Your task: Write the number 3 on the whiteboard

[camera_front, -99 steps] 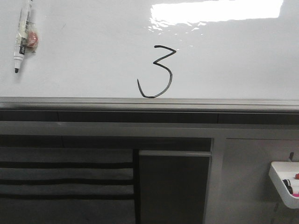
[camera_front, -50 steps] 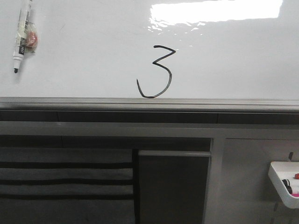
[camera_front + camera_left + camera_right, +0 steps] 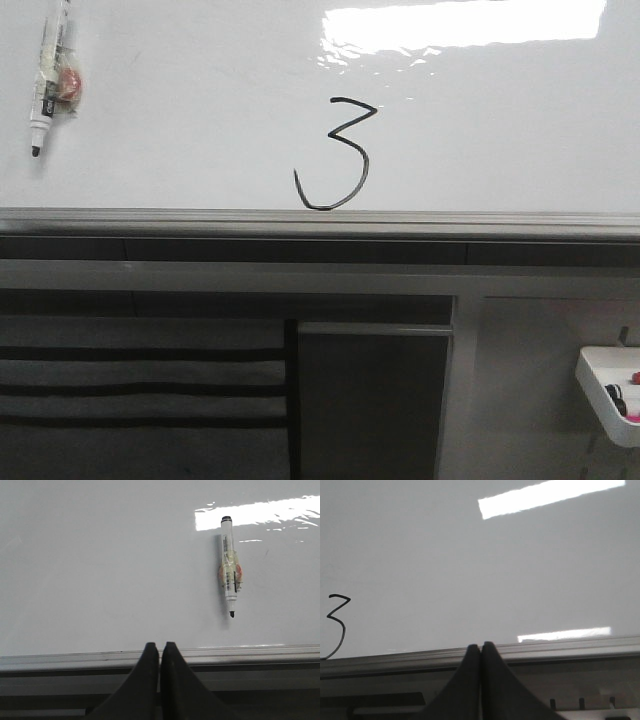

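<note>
Far left on the whiteboard [image 3: 180,100]: a marker [image 3: 45,85] stuck upright, tip down, taped around the barrel. Near the middle, just above the grey edge rail [image 3: 320,220]: the number 3 [image 3: 335,155], thin and black, lower hook nearly touching the rail. Up right: a bright rectangular glare [image 3: 465,25]. Below: grey cabinet panels [image 3: 370,400]; far right, a white tray [image 3: 610,390]. Left pincer [image 3: 159,652] closed, holding nothing. Right pincer [image 3: 480,652] likewise pressed together, empty.
</note>
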### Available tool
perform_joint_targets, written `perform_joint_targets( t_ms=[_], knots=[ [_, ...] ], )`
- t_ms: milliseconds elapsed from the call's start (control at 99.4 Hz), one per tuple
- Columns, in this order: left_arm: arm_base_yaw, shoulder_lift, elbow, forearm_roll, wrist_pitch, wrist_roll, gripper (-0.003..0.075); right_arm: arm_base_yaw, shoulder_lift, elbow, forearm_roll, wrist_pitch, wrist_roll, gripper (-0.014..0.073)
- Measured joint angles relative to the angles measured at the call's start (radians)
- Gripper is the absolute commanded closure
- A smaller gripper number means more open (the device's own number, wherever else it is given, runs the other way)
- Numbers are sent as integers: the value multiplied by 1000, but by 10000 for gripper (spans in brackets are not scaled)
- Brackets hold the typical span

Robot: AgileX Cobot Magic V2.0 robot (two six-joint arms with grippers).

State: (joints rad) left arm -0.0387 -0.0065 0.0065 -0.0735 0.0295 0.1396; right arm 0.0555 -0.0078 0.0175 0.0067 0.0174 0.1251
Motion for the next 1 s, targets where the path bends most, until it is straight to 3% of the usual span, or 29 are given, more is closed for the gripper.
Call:
perform_joint_targets(
  t_ms=[996],
  knots=[
    [0, 0, 0, 0, 0, 0, 738, 0, 0, 0, 1, -17, 1, 668]
  ],
)
